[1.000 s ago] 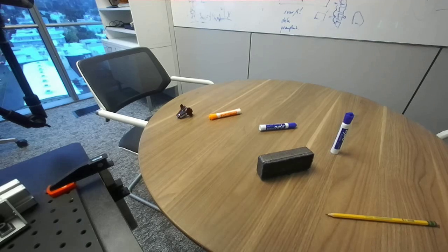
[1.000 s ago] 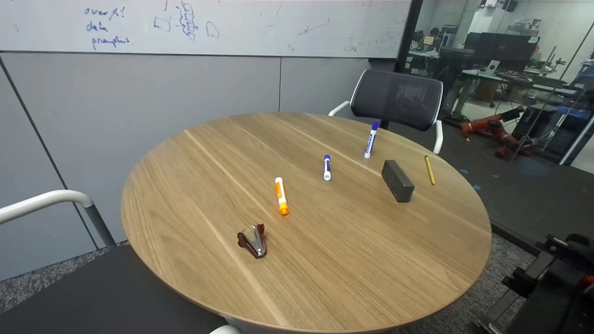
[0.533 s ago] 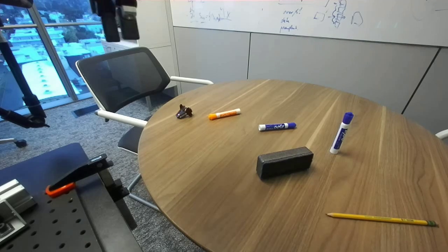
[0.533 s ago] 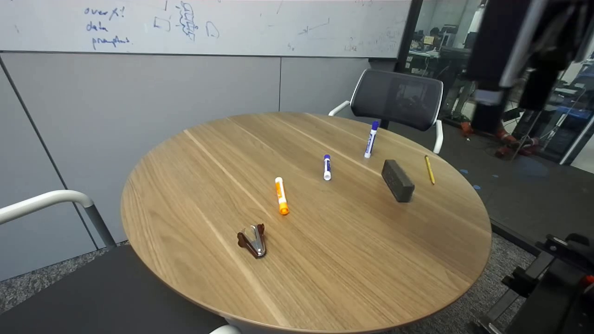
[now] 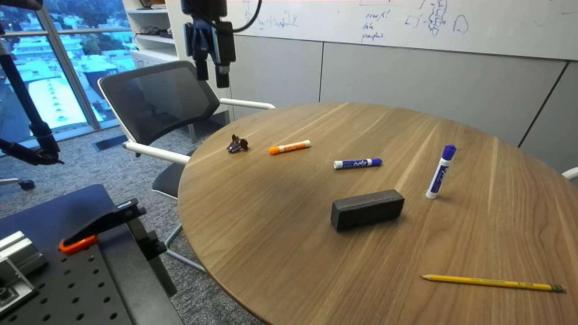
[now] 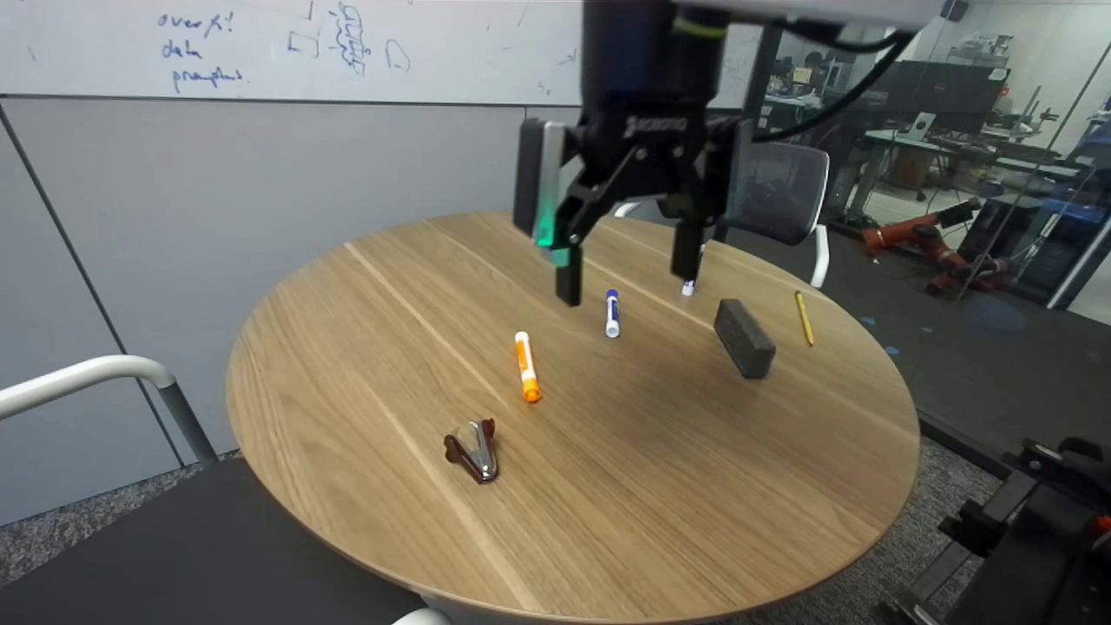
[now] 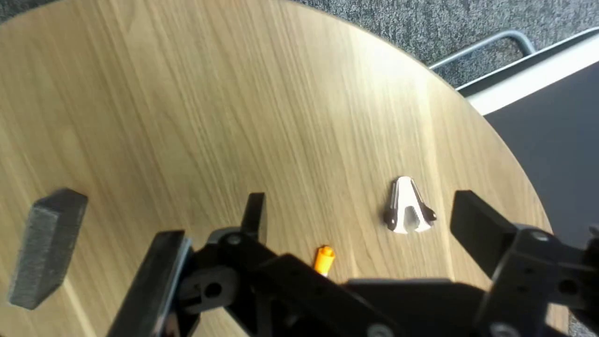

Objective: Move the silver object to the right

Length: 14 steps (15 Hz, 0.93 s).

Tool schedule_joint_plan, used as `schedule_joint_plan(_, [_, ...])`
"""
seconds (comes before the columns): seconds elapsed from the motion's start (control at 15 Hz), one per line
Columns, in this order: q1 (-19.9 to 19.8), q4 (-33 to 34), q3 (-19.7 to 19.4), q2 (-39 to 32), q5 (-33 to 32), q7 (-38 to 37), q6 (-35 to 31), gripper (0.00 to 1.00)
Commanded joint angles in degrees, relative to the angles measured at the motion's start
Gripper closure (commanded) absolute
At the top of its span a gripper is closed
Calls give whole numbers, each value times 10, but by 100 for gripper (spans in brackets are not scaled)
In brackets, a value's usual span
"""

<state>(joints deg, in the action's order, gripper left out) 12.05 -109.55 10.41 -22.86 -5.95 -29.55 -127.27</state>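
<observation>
The silver object is a small dark-brown and silvery staple-remover-like clip with prongs. It lies on the round wooden table in both exterior views, near the table's edge. In the wrist view the silver object shows between my two fingers, closer to the finger at the picture's right. My gripper is open and empty, well above the table, in both exterior views. In the wrist view the gripper has its fingers wide apart. Nothing touches the silver object.
An orange marker lies beside the silver object. A blue-capped marker lies farther along, and another stands upright. A black block and a yellow pencil lie on the table. A chair stands at the edge.
My gripper was out of view one second ago. It has come into both exterior views and moved across, over the table, toward the silver object's side. The things on the table have not moved.
</observation>
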Motion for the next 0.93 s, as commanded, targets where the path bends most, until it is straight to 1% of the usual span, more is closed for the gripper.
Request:
schedule_joint_plan(0.0, [67,136,-39,-132,-31,-45,-13,0])
schedule_joint_plan(0.2, [111,231,-66,-229,-40,-66,-26,0])
schedule_joint_plan(0.4, [141,323,-90,-321,-39,-81,-28,0])
schedule_joint_plan(0.6, [151,411,-106,-398,-31,-86,-16,0])
schedule_joint_plan(0.8, [146,493,-112,-458,-21,-81,6,0])
schedule_joint_plan(0.87, [139,524,-105,-479,-23,-80,22,0])
